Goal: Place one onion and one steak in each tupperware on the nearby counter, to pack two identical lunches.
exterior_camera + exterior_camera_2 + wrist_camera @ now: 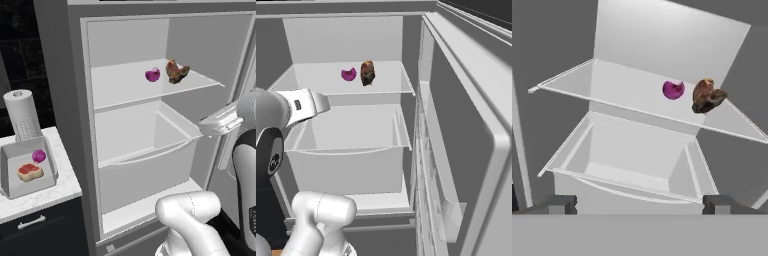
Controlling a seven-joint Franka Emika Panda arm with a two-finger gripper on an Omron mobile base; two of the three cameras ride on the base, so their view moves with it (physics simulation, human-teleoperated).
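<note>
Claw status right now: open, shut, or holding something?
Claw: open and empty, tips set wide apart, facing the fridge shelf with the onion and steak.

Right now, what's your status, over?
Gripper open, empty, facing fridge. One tupperware packed; onion and steak on shelf. Path clear.

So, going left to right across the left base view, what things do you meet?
Paper-towel roll → steak in the tupperware → onion beside it → onion on the fridge shelf → steak on that shelf → gripper.
</note>
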